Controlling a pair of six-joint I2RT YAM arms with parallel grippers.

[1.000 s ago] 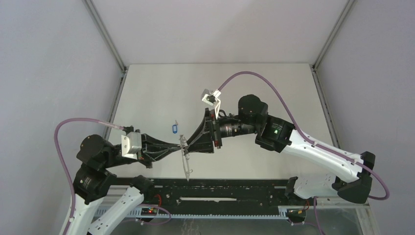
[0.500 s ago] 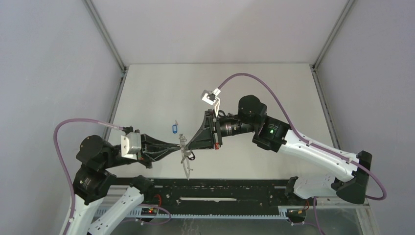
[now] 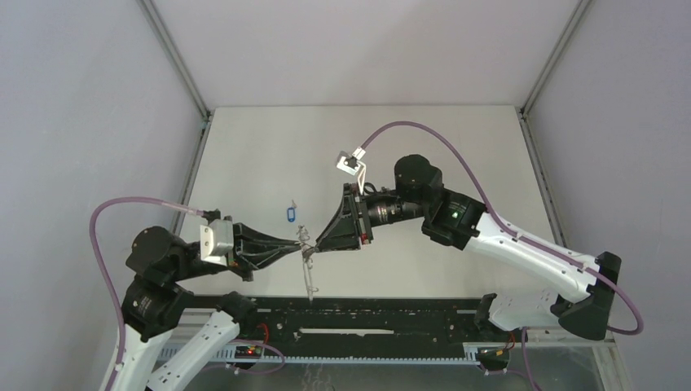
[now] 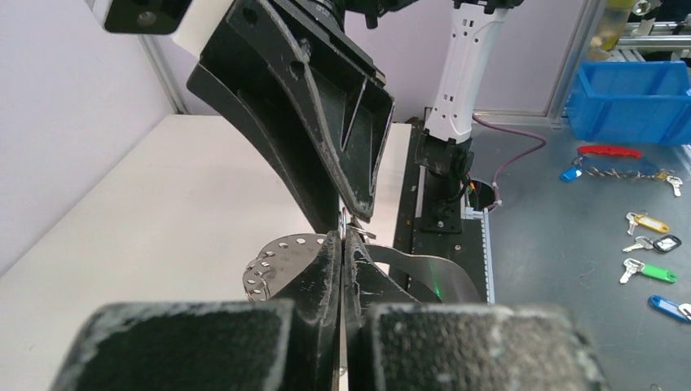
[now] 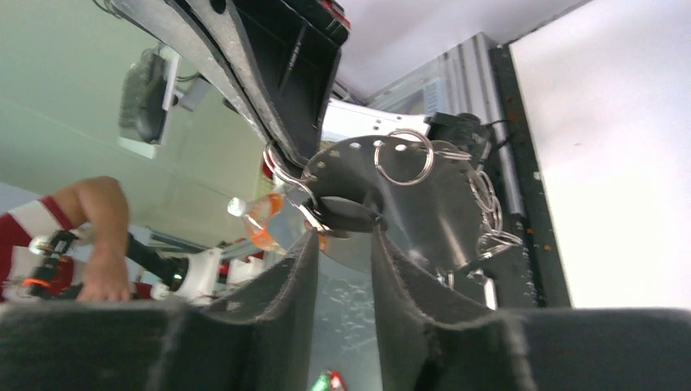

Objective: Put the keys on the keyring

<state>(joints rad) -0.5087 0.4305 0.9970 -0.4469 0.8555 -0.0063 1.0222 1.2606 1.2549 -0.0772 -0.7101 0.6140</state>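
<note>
My left gripper point(image 3: 302, 244) point(image 4: 342, 241) is shut on the top edge of the keyring point(image 3: 310, 275), a thin grey metal piece with a row of holes point(image 4: 275, 259) and small rings point(image 5: 402, 158), held above the table. My right gripper point(image 3: 319, 245) point(image 5: 345, 233) meets it from the right. Its jaws stand a little apart, pressed on a black key head point(image 5: 345, 213) at their tips. A silver split ring point(image 5: 283, 174) hangs beside that head. The blue-headed key point(image 3: 290, 213) lies on the table just behind both grippers.
A black rail point(image 3: 367, 314) runs along the table's near edge, under the hanging keyring. Beyond the table point(image 3: 424, 155), the left wrist view shows a blue bin point(image 4: 631, 98) and spare tagged keys point(image 4: 649, 271) on the floor. A person's arm point(image 5: 102, 224) shows far off.
The right gripper has drawn slightly down and to the right while staying at the keyring. The keyring swung briefly and hangs straight again. The left arm has held still.
</note>
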